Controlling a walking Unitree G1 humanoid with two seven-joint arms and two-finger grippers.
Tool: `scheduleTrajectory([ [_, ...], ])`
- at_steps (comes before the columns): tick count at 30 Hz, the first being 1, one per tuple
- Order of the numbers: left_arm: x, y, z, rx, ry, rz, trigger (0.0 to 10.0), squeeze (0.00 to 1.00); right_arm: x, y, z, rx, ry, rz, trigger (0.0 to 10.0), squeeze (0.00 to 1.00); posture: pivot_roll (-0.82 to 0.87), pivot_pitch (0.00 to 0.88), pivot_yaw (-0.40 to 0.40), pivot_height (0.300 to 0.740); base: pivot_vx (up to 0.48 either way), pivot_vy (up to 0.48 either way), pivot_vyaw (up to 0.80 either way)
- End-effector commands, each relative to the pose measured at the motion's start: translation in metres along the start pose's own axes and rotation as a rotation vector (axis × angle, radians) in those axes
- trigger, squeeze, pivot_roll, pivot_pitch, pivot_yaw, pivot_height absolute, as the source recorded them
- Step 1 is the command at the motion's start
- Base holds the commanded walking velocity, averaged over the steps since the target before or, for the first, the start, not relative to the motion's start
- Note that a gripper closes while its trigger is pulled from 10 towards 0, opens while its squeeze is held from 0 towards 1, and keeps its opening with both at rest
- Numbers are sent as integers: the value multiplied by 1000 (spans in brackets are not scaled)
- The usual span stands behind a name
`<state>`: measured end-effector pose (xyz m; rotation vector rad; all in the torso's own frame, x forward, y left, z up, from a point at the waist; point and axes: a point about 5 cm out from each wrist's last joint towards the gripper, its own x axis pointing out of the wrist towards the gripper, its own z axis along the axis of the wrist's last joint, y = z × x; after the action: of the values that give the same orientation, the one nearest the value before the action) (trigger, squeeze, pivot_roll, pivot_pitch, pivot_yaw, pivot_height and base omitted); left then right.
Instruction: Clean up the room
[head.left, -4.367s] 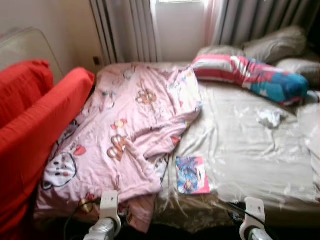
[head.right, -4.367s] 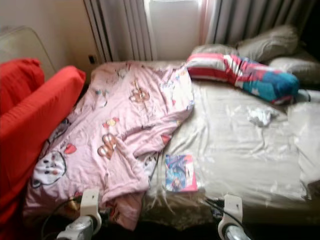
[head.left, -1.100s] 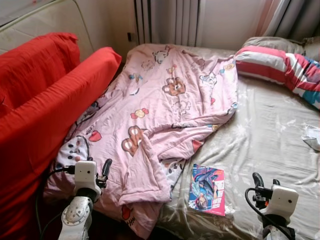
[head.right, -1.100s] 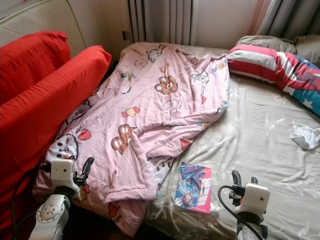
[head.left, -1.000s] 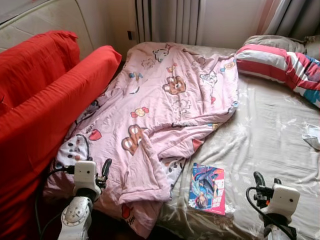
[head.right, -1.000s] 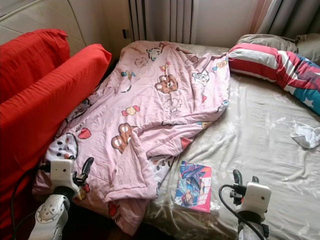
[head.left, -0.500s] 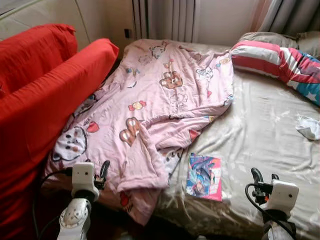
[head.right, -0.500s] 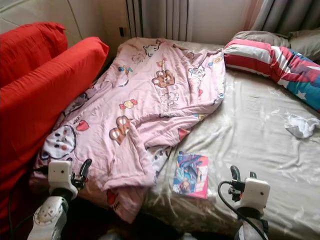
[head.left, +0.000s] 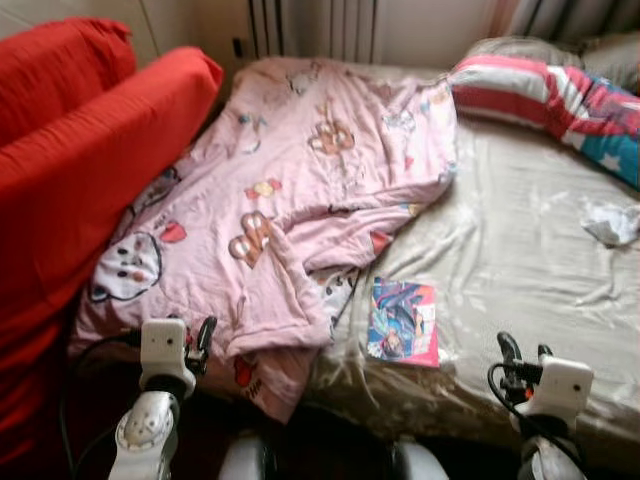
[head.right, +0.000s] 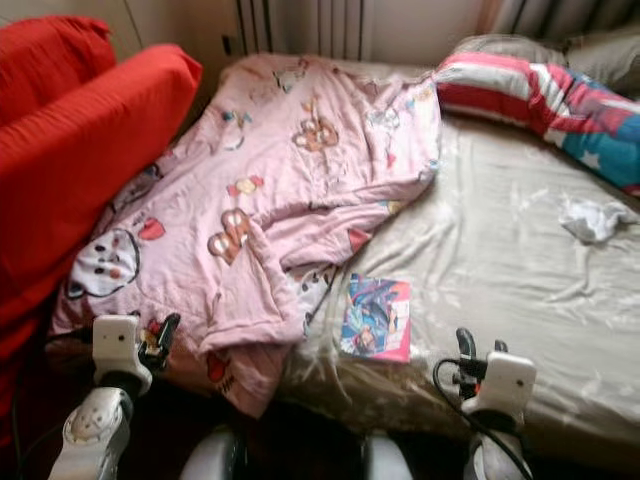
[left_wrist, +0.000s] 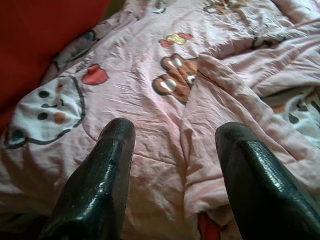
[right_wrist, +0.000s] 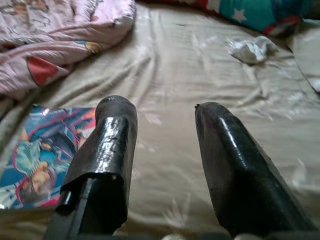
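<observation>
A: Now, 2 grippers, both empty. The left gripper (left_wrist: 170, 165) hangs with its black fingers (left_wrist: 100, 180) spread apart over the near left edge of the bed (head.left: 520, 260), above the rumpled pink quilt (head.left: 300, 200). The right gripper (right_wrist: 165, 150) is likewise parted, low over the near right of the beige sheet.

B: And what lies around them?

A: Just left of the right gripper, a colourful magazine (head.left: 403, 320) lies flat near the bed's near edge, just right of the quilt's loose fold. Farther off, a crumpled white cloth (head.left: 610, 220) sits at the far right. A striped pillow (head.left: 540, 95) in red, white and teal rests along the far right end. A red sofa (head.left: 90, 170) flanks the bed on the left.

B: How far along is the cleanup?

A: By the look of it, barely begun. The quilt is bunched over the left half, unfolded; the magazine and the cloth are still on the sheet. Nothing is gripped. All 3 items appear left to deal with.
</observation>
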<state>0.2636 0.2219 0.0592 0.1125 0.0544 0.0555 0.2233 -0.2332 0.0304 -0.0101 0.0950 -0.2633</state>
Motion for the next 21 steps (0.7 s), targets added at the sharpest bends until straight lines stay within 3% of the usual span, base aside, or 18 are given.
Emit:
scheduleTrajectory([
  [1, -2, 2, -1, -8, 14, 13, 10000, 0, -3, -1, -4, 13, 24, -7, 10000, 0, -72, 176, 21, 646, 0, 0, 0],
  [6, -3, 1, -2, -10, 20, 14, 10000, 0, -2, -1, -6, 7, 43, -4, 10000, 0, -69, 180, 19, 646, 0, 0, 0],
  [12, -3, 2, -2, -10, 23, 21, 10000, 0, 2, 4, -4, 9, 44, 24, 10000, 0, -71, 193, 17, 613, 0, 0, 0],
  [21, -4, 3, -2, -9, 28, 25, 10000, 0, 2, 2, -2, 4, 45, 22, 10000, 0, -73, 203, 17, 613, 0, 0, 0],
])
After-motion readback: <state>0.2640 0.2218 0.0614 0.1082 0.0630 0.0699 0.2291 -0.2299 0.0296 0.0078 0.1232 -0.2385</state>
